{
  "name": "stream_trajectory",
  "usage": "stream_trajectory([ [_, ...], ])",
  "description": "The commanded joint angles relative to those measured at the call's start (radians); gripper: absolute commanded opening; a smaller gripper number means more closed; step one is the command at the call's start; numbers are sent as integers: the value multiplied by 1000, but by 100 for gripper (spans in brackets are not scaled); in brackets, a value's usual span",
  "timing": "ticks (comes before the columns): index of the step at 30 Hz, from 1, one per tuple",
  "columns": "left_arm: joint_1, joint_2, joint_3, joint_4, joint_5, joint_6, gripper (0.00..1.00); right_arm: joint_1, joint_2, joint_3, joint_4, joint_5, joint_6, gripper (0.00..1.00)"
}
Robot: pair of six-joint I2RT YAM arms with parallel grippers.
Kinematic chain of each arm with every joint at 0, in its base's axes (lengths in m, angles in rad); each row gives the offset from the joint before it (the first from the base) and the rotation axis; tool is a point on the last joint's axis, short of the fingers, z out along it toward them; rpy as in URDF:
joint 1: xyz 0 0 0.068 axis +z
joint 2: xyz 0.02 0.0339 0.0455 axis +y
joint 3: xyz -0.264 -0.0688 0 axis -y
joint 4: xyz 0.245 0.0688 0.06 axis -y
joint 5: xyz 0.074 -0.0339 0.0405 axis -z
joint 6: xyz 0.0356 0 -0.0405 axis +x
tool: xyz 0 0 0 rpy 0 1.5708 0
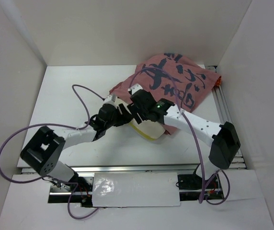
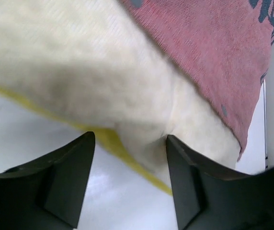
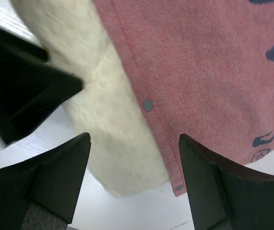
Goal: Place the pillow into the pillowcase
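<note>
Hovering jaws-apart and empty, your left gripper [image 2: 130,160] and right gripper [image 3: 134,165] sit at the soft, fuzzy cream pillow [image 1: 149,129], partly inside the faded-red fabric pillowcase [image 1: 194,81] toward the far right corner of the table [image 1: 65,105]; it looks light and squashy, so pinch deep at its exposed near edge.

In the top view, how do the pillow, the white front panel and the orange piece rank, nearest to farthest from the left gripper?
1. pillow, just beside the left gripper, centre.
2. white front panel, at the near edge.
3. orange piece, far right, by the pillowcase.
</note>
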Motion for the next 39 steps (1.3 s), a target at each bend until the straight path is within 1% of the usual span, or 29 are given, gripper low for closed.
stream_trajectory([
  [1,-8,-125,-62,-137,-33,0,74,-55,-108,-48,109,-18,50,82],
  [2,-8,-146,-75,-159,-44,0,77,-66,-124,-48,118,-34,50,82],
  [4,-8,-196,-112,-179,-44,0,78,-86,-163,-60,130,-48,50,82],
  [5,-8,-212,-126,-179,-23,10,78,-110,-174,-70,131,-48,62,82],
  [6,-8,-225,-139,-162,26,52,78,-122,-183,-79,112,-58,82,80],
  [7,-8,-239,-150,-162,61,75,80,-123,-194,-79,91,-58,99,80],
  [9,-8,-258,-159,-151,155,141,82,-138,-203,-117,22,-44,135,80],
  [10,-23,-258,-159,-151,210,154,83,-138,-203,-135,-3,-31,177,79],
  [11,-23,-258,-143,-151,235,166,83,-138,-216,-157,-50,-31,191,79],
  [12,-40,-241,-126,-151,253,166,85,-138,-231,-200,-78,-22,206,79],
  [13,-49,-230,-126,-151,279,166,85,-138,-240,-220,-104,-5,250,79],
  [14,-60,-215,-103,-110,298,166,85,-127,-262,-241,-127,21,267,79],
  [15,-60,-198,-92,-96,312,166,91,-127,-271,-281,-161,21,280,79],
  [17,-60,-140,-83,-56,350,155,91,-127,-282,-310,-162,21,301,79],
  [18,-60,-117,-54,-27,364,145,91,-118,-271,-292,-202,21,316,79],
  [19,-60,-70,-41,-15,390,145,91,-109,-271,-292,-202,34,317,79],
  [20,-60,-48,-29,-4,407,135,90,-109,-262,-292,-202,58,361,81],
  [21,-60,-29,-5,11,416,135,90,-127,-262,-306,-202,89,373,81],
  [22,-60,-13,-4,24,416,125,88,-127,-248,-306,-213,89,385,81],
  [26,-60,49,29,42,427,112,88,-182,-213,-330,-199,100,451,81],
  [28,-60,72,42,51,427,102,84,-204,-185,-350,-176,72,465,81],
  [29,-60,72,42,68,439,102,78,-216,-173,-364,-166,72,478,79],
  [32,-60,93,51,100,459,92,69,-227,-164,-375,-156,127,490,76],
  [36,-60,112,80,73,450,103,62,-265,-121,-384,-93,98,442,76],
  [37,-60,112,91,73,450,103,59,-274,-121,-395,-69,98,442,74],
  [39,-60,112,91,73,450,103,57,-288,-111,-395,-43,98,433,71],
])
